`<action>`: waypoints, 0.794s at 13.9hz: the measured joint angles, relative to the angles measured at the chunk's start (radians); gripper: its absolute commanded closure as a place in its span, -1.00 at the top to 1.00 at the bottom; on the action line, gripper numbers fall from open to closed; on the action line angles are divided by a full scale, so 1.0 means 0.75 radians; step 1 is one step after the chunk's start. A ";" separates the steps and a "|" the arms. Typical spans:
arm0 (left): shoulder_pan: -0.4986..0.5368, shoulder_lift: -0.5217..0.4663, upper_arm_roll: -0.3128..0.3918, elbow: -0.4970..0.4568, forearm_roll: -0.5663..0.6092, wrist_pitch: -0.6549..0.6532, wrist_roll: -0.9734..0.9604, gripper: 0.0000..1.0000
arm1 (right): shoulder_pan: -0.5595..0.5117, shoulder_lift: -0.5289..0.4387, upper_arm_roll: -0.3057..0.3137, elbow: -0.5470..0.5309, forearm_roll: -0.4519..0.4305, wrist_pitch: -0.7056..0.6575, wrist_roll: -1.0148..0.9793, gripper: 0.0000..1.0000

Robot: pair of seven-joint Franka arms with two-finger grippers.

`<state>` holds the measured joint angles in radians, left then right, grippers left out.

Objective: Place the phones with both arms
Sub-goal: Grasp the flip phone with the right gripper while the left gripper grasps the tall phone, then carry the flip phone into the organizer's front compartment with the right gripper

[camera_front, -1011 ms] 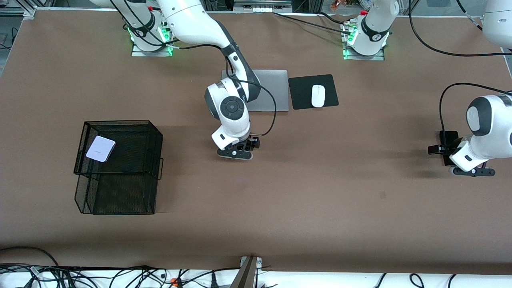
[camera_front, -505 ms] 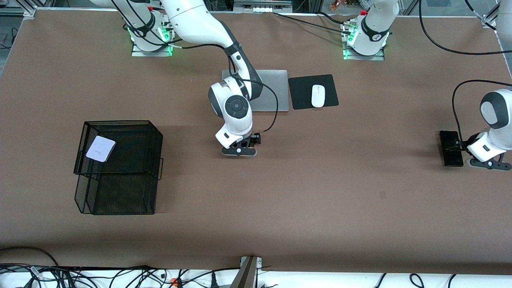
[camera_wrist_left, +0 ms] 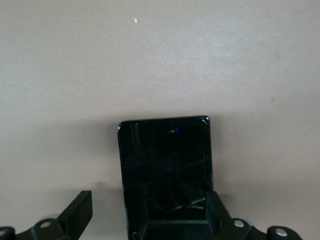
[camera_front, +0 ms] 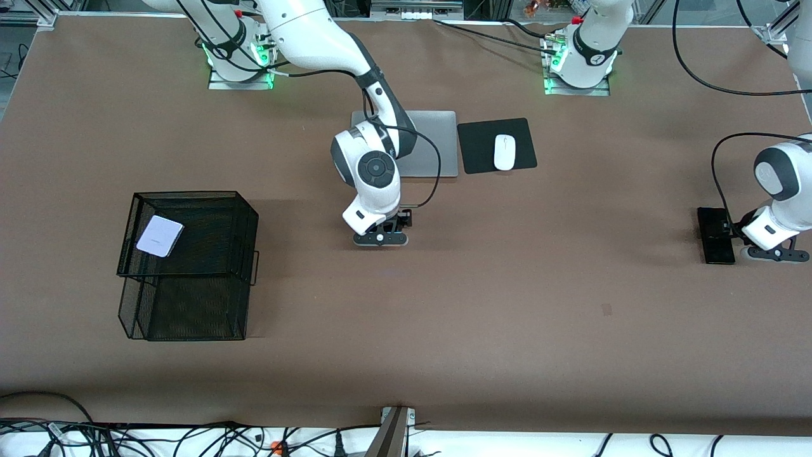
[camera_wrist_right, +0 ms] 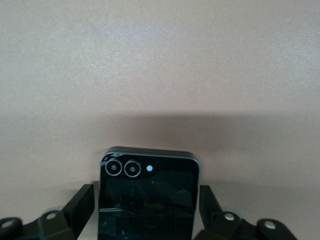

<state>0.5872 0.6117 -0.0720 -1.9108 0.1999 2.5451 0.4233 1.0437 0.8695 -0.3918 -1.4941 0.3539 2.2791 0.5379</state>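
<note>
Black squarish phone (camera_wrist_right: 148, 197) lies between right pincer's (camera_wrist_right: 147, 210) fingers (camera_wrist_right: 80, 202).

Front camera high, facing the arm bases across the desk (camera_front: 444, 330) — both wrist cameras look down close at that desk.

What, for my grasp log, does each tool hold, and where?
Left tool: nothing, open over the slim black phone. Right tool: astride the small black phone; side grip unclear.
</note>
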 measured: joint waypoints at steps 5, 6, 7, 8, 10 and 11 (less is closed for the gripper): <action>0.008 0.002 -0.012 -0.009 -0.009 0.017 -0.087 1.00 | 0.007 -0.006 -0.034 0.010 0.000 0.003 0.007 -0.98; 0.008 0.002 -0.013 -0.010 -0.010 0.018 -0.093 1.00 | 0.010 -0.021 -0.065 0.018 0.000 -0.009 0.012 -0.98; 0.008 0.002 -0.016 -0.010 -0.010 0.018 -0.108 1.00 | 0.011 -0.051 -0.107 0.027 0.000 -0.054 0.013 -0.98; 0.008 0.002 -0.019 -0.010 -0.010 0.019 -0.123 1.00 | 0.011 -0.095 -0.157 0.034 0.000 -0.124 0.013 -0.98; 0.008 0.006 -0.023 -0.011 -0.010 0.021 -0.139 1.00 | 0.010 -0.209 -0.261 0.039 0.000 -0.303 0.011 -0.98; 0.008 0.012 -0.024 -0.012 -0.010 0.026 -0.141 1.00 | 0.010 -0.271 -0.319 0.040 -0.005 -0.410 -0.005 -0.98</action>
<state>0.5931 0.6204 -0.0899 -1.9196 0.1926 2.5644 0.3178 1.0508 0.6662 -0.6311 -1.4644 0.3498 1.9715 0.5342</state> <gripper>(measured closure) 0.000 0.203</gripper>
